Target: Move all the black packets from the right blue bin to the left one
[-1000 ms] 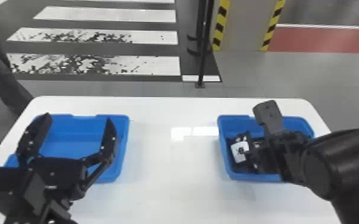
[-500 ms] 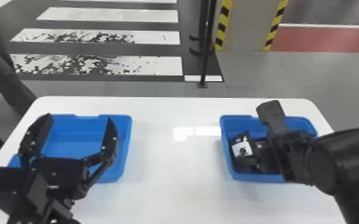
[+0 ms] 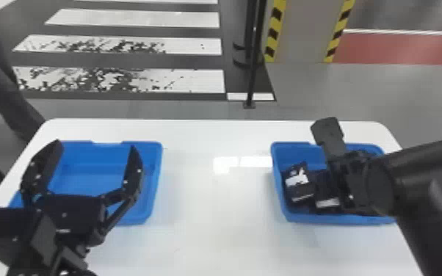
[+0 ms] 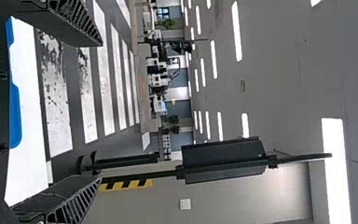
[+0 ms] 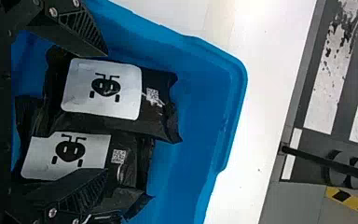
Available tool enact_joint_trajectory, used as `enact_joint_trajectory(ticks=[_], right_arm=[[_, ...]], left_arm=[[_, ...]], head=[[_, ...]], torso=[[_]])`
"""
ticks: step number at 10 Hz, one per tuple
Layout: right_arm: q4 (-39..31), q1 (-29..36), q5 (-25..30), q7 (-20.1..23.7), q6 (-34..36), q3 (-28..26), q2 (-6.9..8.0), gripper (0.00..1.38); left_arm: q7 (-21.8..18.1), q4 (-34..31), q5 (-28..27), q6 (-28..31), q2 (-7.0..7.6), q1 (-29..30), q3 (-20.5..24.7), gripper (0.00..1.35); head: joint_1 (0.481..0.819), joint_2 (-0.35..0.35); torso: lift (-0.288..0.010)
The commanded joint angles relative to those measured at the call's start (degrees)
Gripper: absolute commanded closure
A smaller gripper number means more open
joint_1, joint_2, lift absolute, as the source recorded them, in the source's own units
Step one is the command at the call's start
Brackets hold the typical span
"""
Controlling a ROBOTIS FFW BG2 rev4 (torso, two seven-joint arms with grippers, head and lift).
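Note:
Over the left blue bin, my left gripper stands with its fingers wide apart; no packet is visible in that bin. My right gripper hangs over the right blue bin. Black packets with white labels, one a black packet, lie on that bin's left side. In the right wrist view, an upper packet and a lower packet overlap beneath the open right gripper, one finger covering part of the lower packet. The left wrist view has the left gripper open, nothing between its fingers.
Both bins stand on a white table, with a wide gap between them. Beyond the table's far edge, a thin black post rises from the floor. The right arm covers much of the right bin's right side.
Near the right bin, my right gripper has shifted slightly toward the far side, and more of the packets shows beside it. The left gripper keeps its place over the left bin.

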Motion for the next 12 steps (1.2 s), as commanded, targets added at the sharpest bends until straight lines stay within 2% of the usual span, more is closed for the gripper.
enact_joint_trajectory(ticks=[1,2,3,5,6,9,10,12], right_arm=[[2.7,-1.33,-0.09,-0.06,-0.12,0.91,-0.07,0.21],[3.96,-1.47,-0.32,-0.06,-1.39,1.25,-0.16,0.38],[4.39,-1.75,-0.54,-0.06,-0.82,1.59,-0.16,0.67],[3.68,-1.61,-0.77,-0.41,-1.11,1.59,-0.16,1.1],[1.15,-0.63,-1.0,-1.29,-1.11,1.59,-0.16,1.16],[-2.65,1.34,-1.0,-2.6,-3.64,0.91,-0.07,1.16],[-6.44,3.45,-0.66,-2.87,-4.34,-0.47,0.02,1.16],[-18.54,10.34,0.37,-2.69,-4.34,-5.26,0.2,1.16]], left_arm=[[0.0,0.0,0.0,-0.15,-0.03,0.01,0.1,0.0],[0.0,0.14,0.0,-0.29,-0.03,0.01,0.22,0.0],[0.0,0.14,0.0,-0.43,-0.03,0.15,0.33,0.0],[0.0,0.14,0.0,-0.57,-0.03,0.15,0.33,0.0],[0.0,0.14,0.0,-0.71,-0.03,0.15,0.44,0.0],[0.0,0.14,0.0,-0.99,-0.03,0.29,0.44,0.0],[0.0,0.14,0.0,-1.41,-0.03,0.29,0.56,0.0],[0.0,0.14,0.11,-2.4,-0.12,0.43,0.56,0.0]], head=[[0.695,-0.036],[0.695,-0.036],[0.695,-0.036],[0.695,-0.033],[0.695,-0.032],[0.695,-0.021],[0.695,-0.019],[0.695,-0.018]], torso=[[-0.14],[-0.14],[-0.14],[-0.14],[-0.14],[-0.14],[-0.14],[-0.14]])
